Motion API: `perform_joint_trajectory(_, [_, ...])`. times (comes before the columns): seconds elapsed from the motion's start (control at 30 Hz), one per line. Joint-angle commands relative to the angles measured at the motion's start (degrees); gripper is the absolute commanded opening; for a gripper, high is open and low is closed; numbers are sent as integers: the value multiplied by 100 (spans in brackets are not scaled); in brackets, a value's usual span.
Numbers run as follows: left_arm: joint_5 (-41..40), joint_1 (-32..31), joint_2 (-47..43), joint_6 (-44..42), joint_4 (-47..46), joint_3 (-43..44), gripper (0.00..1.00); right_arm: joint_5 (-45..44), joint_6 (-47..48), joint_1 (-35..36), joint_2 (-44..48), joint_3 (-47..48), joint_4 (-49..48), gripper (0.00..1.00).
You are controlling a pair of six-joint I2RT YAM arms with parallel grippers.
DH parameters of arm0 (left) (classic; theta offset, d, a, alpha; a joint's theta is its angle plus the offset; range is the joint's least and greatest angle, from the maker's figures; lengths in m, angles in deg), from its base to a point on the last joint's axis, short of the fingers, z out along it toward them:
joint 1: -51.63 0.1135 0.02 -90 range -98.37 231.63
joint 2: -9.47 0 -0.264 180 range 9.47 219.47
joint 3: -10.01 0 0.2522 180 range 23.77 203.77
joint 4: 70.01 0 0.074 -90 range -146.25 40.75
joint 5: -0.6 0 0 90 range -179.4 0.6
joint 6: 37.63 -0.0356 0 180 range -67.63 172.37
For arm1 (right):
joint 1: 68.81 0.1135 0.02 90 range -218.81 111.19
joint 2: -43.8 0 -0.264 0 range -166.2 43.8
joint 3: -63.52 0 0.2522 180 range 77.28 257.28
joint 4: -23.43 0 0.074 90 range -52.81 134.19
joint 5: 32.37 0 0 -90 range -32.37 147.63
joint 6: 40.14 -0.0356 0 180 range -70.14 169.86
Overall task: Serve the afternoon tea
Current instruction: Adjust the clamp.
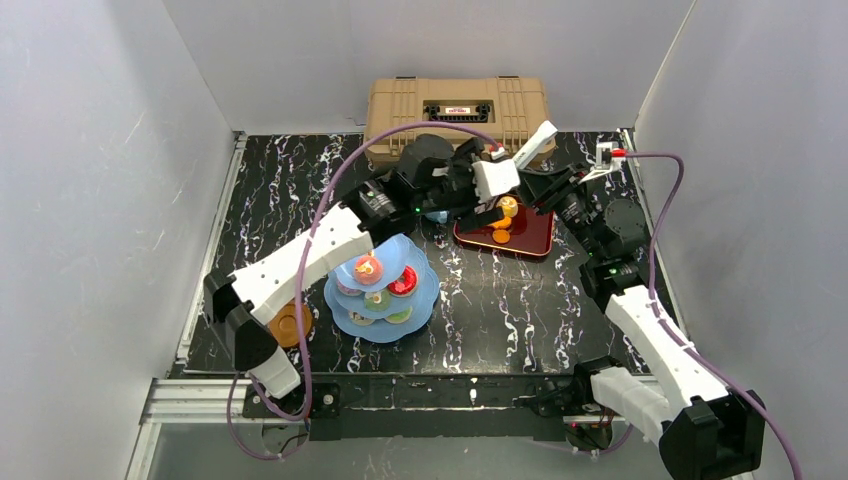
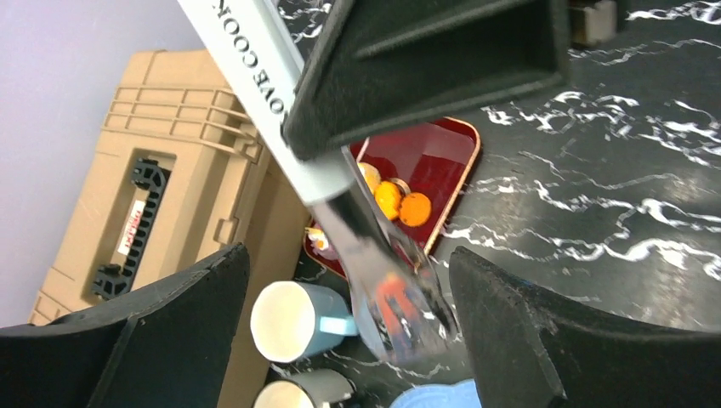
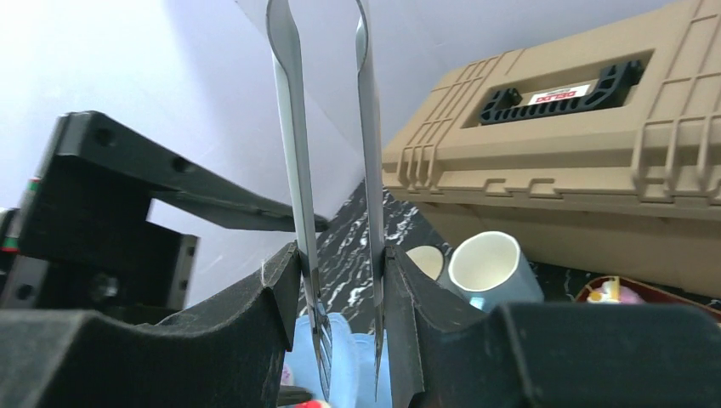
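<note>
The light-blue three-tier cake stand (image 1: pixel 381 287) stands at the left centre with small cakes on its tiers; its edge shows as cake stand (image 2: pixel 435 397) and cake stand (image 3: pixel 350 353). My right gripper (image 3: pixel 340 280) (image 1: pixel 548 190) is shut on the metal tongs (image 3: pixel 293 170) (image 2: pixel 374 255), pressing both blades. My left gripper (image 2: pixel 349 263) (image 1: pixel 488 212) is open, its fingers either side of the tongs' tips without touching them. Orange donuts (image 2: pixel 403 204) lie on the dark-red tray (image 1: pixel 525 240). A light-blue mug (image 2: pixel 293 321) (image 3: pixel 489 270) stands upright beside a second mug (image 2: pixel 293 396).
The tan toolbox (image 1: pixel 458 108) stands against the back wall, right behind the mugs and tray. A brown saucer (image 1: pixel 291 326) lies left of the cake stand, partly under my left arm. White walls close the table on three sides.
</note>
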Motion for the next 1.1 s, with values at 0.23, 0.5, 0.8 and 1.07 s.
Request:
perform_joint_trajectory(0.23, [-981, -379, 96, -465, -1491, -336, 70, 79, -1077, 53, 227, 199, -846, 7])
perform_joint_trajectory(0.5, [-1398, -408, 51, -1446, -2107, -796, 19, 156, -1406, 67, 180, 359, -533, 13])
perform_joint_trajectory(0.8, [-1367, -395, -221, -1316, -1935, -799, 8, 294, -1042, 61, 271, 770, 675, 68])
perform_joint_trajectory(1.07, [-924, -391, -436, -1071, -1616, -836, 8, 391, -911, 58, 68, 1160, 656, 91])
